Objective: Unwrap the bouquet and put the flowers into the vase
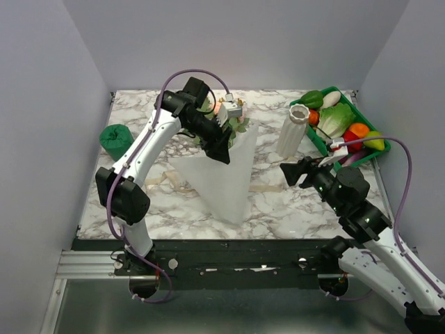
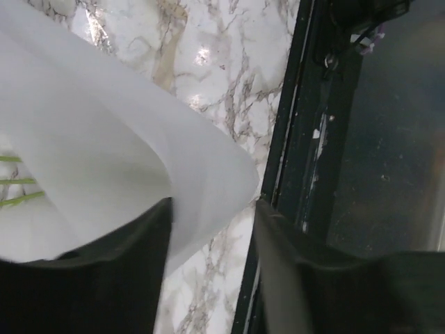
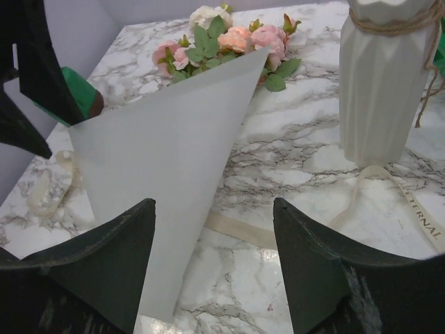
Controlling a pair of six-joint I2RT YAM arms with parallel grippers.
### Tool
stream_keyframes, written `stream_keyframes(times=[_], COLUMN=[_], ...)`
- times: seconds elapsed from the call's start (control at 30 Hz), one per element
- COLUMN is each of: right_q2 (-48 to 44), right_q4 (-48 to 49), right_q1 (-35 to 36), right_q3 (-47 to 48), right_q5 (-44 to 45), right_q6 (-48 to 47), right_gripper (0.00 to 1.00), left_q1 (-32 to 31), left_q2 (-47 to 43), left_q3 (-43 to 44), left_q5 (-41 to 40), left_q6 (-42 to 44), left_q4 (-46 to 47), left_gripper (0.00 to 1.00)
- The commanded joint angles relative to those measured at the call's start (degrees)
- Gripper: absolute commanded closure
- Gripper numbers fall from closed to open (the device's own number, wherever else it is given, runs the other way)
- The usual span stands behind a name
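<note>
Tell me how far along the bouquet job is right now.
Done: the ribbon lies loose on the table. In hand: the left gripper straddles the paper cone at its edge, flowers still inside. Left: freeing the flowers and putting them in the vase, which holds none; the right gripper hovers open nearby.

Green tray [image 1: 314, 139] of vegetables [image 1: 337, 120] (far right), green roll [image 1: 116, 139] left

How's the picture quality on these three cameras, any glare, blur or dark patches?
Top external: even soft light, faint shadows, fairly sharp. Left wrist: the white paper sits near the lens, washed out and soft; glare spot on the marble table; dark beyond its edge. Right wrist: the fingers dark and soft in front, flowers and vase crisp.
</note>
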Motion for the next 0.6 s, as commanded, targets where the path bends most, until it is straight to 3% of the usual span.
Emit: stream_keyframes(times=[0.0, 0.23, 0.3, 0.57], right_q2=[-1.5, -4.4, -5.5, -11.1], right_q4=[-0.4, -2.3, -4.1, -11.6], right_q1=[0.2, 0.2, 0.2, 0.2], right_q3=[-1.1, -1.0, -0.8, 2.4], right_q5=[0.5, 1.3, 1.9, 5.5], right_q6=[0.7, 1.4, 1.4, 0.9], right_gripper=[0.22, 0.21, 0.21, 0.2], left_q1=[-2.9, -8.2, -9.3, -14.0], left_q2=[-0.5, 3.8, 4.8, 11.9], left_q3=[1.3, 5.0, 6.8, 19.5], left_q5=[-2.6, -3.1, -2.3, 0.7], left_q6=[-9.9, -11.7, -11.4, -10.6], left_q4=[5.0, 4.4, 3.3, -2.0], left_gripper=[0.24, 0.15, 0.01, 0.01])
